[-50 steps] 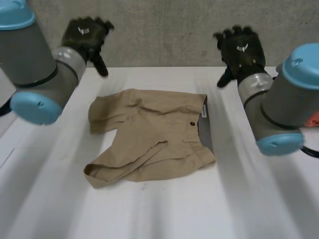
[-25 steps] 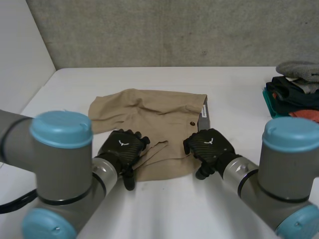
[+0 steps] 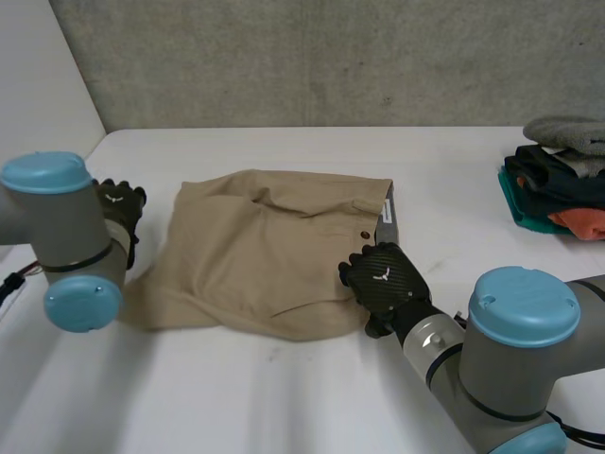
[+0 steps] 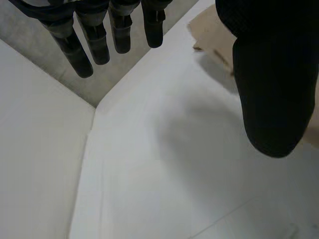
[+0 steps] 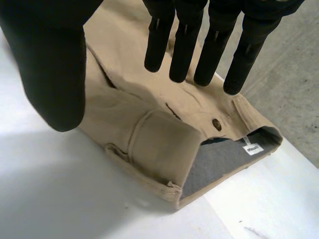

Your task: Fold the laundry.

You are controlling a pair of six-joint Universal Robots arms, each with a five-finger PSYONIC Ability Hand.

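white table [image 3: 312,397] against a grey concrete wall [image 3: 331,57], with tan shorts [image 3: 255,255] spread out near its middle. the shorts lie mostly flat with some creases. their waistband is toward the robot's right, where a button [image 3: 365,235] shows and the grey lining [image 3: 389,235] of the open waist faces up. on the table's right side sits a pile [image 3: 558,184] of folded clothes, well apart from the shorts.

the left hand [image 3: 118,203] is at the shorts' left edge, just beside the cloth and partly behind its own arm. in the left wrist view the left hand [image 4: 271,84] has its fingers [image 4: 99,40] straight and well away from the thumb, with nothing between them. a bit of the shorts [image 4: 207,25] lies beside the thumb on the bare table [image 4: 164,169].

the right hand [image 3: 383,282] is over the near right corner of the shorts, at the waistband end. in the right wrist view the right hand [image 5: 50,59] is wide open. its fingers [image 5: 185,45] are straight over the shorts [image 5: 149,134], with the thumb apart to one side, and it grips nothing. whether the fingertips touch the cloth cannot be told. just past the fingertips are the button [image 5: 216,124], the lining [image 5: 219,164] and a small white label [image 5: 252,148].
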